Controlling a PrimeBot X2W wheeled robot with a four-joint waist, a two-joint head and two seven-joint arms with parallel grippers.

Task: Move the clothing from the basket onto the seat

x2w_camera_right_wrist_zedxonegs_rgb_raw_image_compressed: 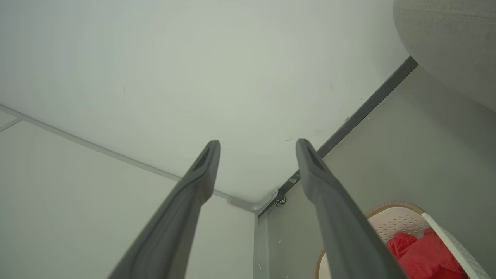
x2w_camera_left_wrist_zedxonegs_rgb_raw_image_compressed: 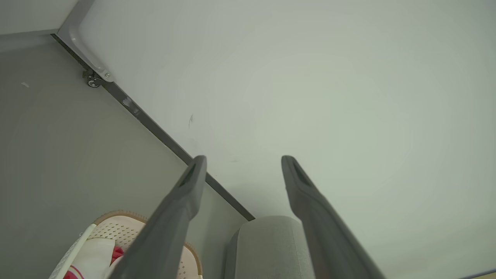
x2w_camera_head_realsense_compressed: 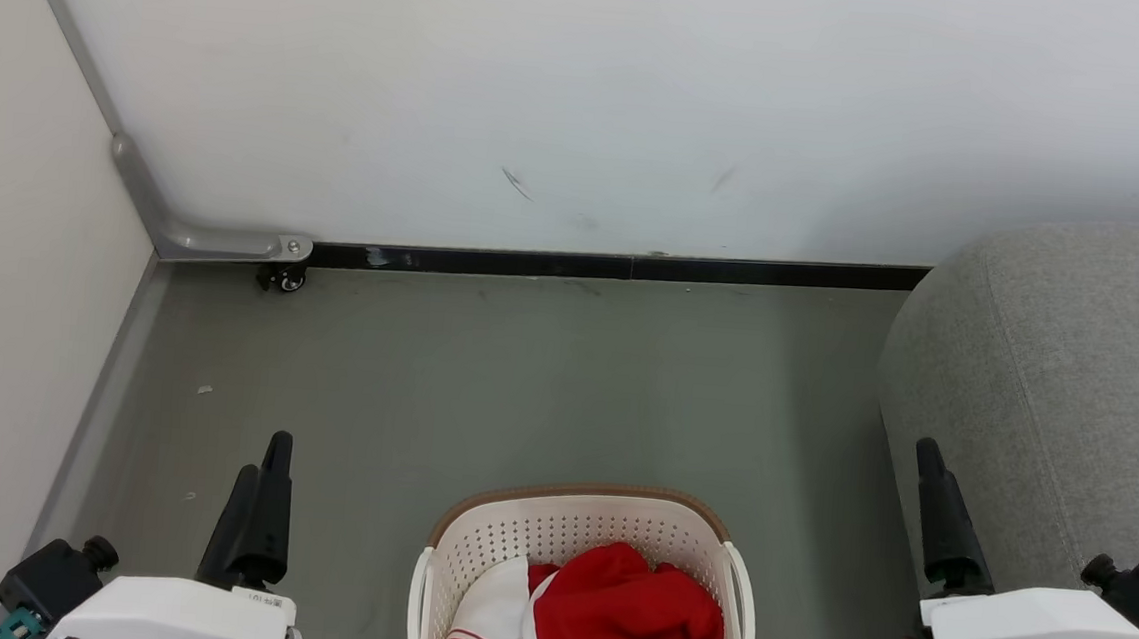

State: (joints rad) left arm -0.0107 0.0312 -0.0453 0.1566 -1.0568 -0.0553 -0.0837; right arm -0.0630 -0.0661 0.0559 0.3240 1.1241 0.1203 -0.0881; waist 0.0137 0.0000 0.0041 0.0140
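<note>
1. The basket (x2w_camera_head_realsense_compressed: 554, 534) stands on the grey floor (x2w_camera_head_realsense_compressed: 525, 387) at the bottom middle of the head view, between the two arms, with its brown rim uppermost.
2. The clothing (x2w_camera_head_realsense_compressed: 629, 614) lies bunched inside the basket. It is mostly red fabric, with a white panel and a thin stripe on its left side.
3. The seat (x2w_camera_head_realsense_compressed: 1075, 395) rises on the robot's right, near the basket but apart from it, with a strip of floor between them. Its rounded corner faces the white wall (x2w_camera_head_realsense_compressed: 594, 111).
4. The left gripper (x2w_camera_left_wrist_zedxonegs_rgb_raw_image_compressed: 244, 159) hangs low on the left, well clear of the basket. Its two dark fingers are spread wide with nothing between them.
5. The right gripper (x2w_camera_right_wrist_zedxonegs_rgb_raw_image_compressed: 258, 142) is released too, jaws parted and empty. In the head view it stands in front of the seat's side. It seems to be just off the fabric, though the angle does not settle that.
6. A dark skirting strip (x2w_camera_head_realsense_compressed: 633, 266) runs along the foot of the wall. A small caster (x2w_camera_head_realsense_compressed: 284, 279) sits at the left corner under a grey metal bracket (x2w_camera_head_realsense_compressed: 224, 240).
</note>
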